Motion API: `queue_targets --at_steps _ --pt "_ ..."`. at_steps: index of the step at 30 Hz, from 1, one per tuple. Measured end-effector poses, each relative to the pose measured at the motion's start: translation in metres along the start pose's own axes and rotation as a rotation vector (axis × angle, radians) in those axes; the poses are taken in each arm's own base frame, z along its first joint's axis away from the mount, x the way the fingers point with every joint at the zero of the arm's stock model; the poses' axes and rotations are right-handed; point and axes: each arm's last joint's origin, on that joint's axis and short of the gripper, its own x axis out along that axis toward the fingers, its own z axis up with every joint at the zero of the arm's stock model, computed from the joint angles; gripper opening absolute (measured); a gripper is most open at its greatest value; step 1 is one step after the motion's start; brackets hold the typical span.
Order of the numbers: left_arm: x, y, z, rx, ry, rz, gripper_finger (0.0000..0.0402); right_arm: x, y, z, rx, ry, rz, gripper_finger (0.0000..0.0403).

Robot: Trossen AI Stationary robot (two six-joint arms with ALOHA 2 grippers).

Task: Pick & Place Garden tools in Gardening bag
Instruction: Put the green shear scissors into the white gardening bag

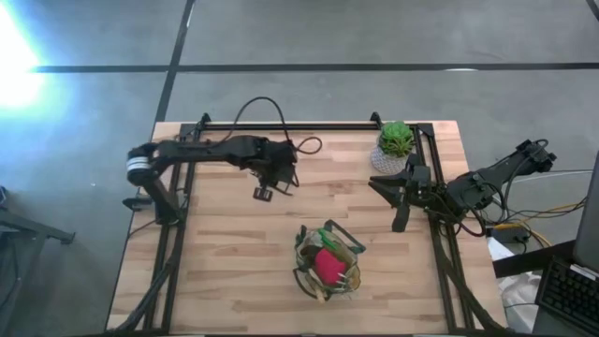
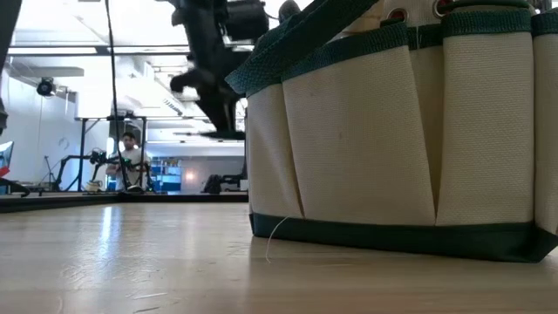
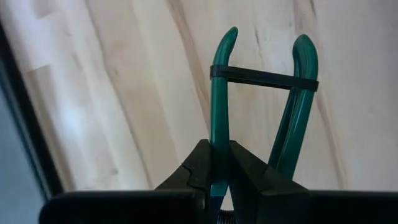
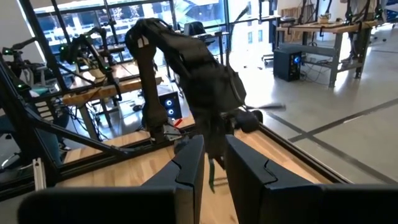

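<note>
My left gripper (image 1: 273, 180) hangs over the table's far left part, shut on the pruners (image 3: 261, 93). They have green handles joined near their free ends by a black band, and their blades are hidden behind my fingers. They show small below the gripper in the high view, pruners (image 1: 264, 194). The gardening bag (image 1: 328, 262) stands on its base near the table's middle front, with a red glove-like item (image 1: 328, 265) and tool handles inside. My right gripper (image 1: 398, 201) waits at the right, level, its fingers (image 4: 189, 168) a narrow gap apart with nothing between them. My left gripper pinches one green handle (image 3: 217, 140) of the pruners between its two fingers, back from the handle's free end. The fingers come steeply from above and lie along the handle. The pruners hang clear of the table, handle ends pointing down and away from the gripper.
A green plant in a whitish pot (image 1: 393, 148) stands at the far right, close to my right arm. A dark frame rail (image 1: 309, 125) runs along the far edge. Bare wood (image 1: 225, 262) lies between my left gripper and the bag. A person (image 2: 131, 157) is far off in the room.
</note>
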Motion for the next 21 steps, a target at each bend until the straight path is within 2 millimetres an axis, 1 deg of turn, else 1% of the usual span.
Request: queue_targets --at_steps 5,8,13,17,21 --pt "-0.034 0.004 0.0 -0.042 -0.026 0.015 0.0032 0.0 0.0 0.0 -0.006 0.0 0.0 0.0056" --pt "-0.055 0.007 0.006 -0.051 -0.065 0.021 0.0032 0.0 0.0 0.0 -0.007 0.0 0.0 0.0057" --pt "-0.086 0.012 0.018 -0.04 -0.189 -0.005 0.0032 0.0 0.0 0.0 -0.015 0.0 -0.001 0.0056" --pt "-0.105 0.012 0.026 -0.023 -0.293 -0.05 0.0032 0.001 -0.001 0.0 -0.017 -0.002 -0.011 0.0056" --pt "-0.117 0.008 0.033 -0.002 -0.367 -0.088 0.0032 0.004 -0.005 0.001 0.006 -0.009 -0.039 0.0057"
